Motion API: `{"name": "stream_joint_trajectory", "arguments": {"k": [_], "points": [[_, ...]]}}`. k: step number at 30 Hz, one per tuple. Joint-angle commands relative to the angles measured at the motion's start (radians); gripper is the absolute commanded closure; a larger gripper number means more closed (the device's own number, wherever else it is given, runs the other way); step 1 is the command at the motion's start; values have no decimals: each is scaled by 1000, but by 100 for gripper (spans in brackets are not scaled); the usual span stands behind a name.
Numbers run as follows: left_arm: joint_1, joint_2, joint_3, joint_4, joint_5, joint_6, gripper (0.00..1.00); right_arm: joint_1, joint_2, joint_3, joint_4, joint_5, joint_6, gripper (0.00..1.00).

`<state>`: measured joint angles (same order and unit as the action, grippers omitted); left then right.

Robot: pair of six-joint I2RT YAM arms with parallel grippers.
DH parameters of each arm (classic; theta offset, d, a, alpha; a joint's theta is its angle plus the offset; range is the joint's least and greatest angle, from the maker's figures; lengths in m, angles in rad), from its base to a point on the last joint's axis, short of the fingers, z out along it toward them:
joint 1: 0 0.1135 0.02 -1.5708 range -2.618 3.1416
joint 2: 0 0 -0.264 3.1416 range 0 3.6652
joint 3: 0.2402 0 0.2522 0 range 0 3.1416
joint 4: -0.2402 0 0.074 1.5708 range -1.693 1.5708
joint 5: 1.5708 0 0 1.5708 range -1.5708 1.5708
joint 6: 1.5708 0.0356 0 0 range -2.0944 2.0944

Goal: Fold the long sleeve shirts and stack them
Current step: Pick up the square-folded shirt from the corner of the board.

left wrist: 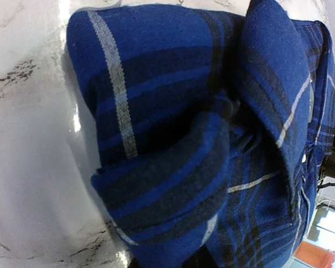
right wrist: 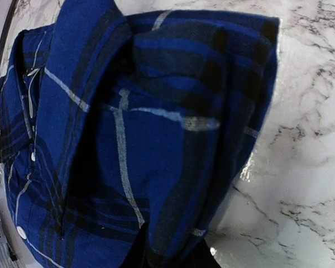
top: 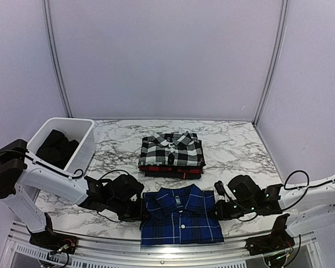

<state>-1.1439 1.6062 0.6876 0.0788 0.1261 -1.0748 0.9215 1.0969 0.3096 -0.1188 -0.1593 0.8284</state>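
Observation:
The royal blue plaid shirt (top: 181, 220) lies folded, collar up, at the table's near edge. My left gripper (top: 140, 209) is at its left shoulder and my right gripper (top: 218, 209) at its right shoulder, each shut on a fold of the cloth. In the left wrist view the blue shirt (left wrist: 173, 139) fills most of the frame and bunches over my mostly hidden gripper (left wrist: 209, 258). The right wrist view shows the blue shirt (right wrist: 128, 139) pinched in my gripper (right wrist: 167, 254). The black-and-white check shirt (top: 172, 149) lies folded on the red-and-black shirt (top: 170, 169) at the table's centre.
A white plastic tub (top: 86, 151) stands at the back left with dark cloth (top: 57, 148) inside. The marble table (top: 240, 145) shows around the shirts. Its metal front rail (top: 123, 251) runs just below the blue shirt.

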Motion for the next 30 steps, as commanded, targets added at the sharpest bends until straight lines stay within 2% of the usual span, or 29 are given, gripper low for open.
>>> {"name": "stream_joint_trajectory", "arguments": {"k": [1,2,6,12,19,30], "points": [[-17,50,9,-33,-8,3,87,12,49,-17,-14,-49,15,94],[-18,53,10,-24,-5,1,90,11,59,-19,1,-56,17,100],[-22,53,18,-15,-4,9,100,13,95,-18,24,-87,21,100],[-27,3,32,-26,-35,27,100,12,52,58,-58,-70,15,100],[-34,-140,83,-120,-119,86,100,12,-43,225,-219,22,-41,100],[-2,-229,287,-302,-193,210,100,13,-25,524,-388,146,-132,100]]}}
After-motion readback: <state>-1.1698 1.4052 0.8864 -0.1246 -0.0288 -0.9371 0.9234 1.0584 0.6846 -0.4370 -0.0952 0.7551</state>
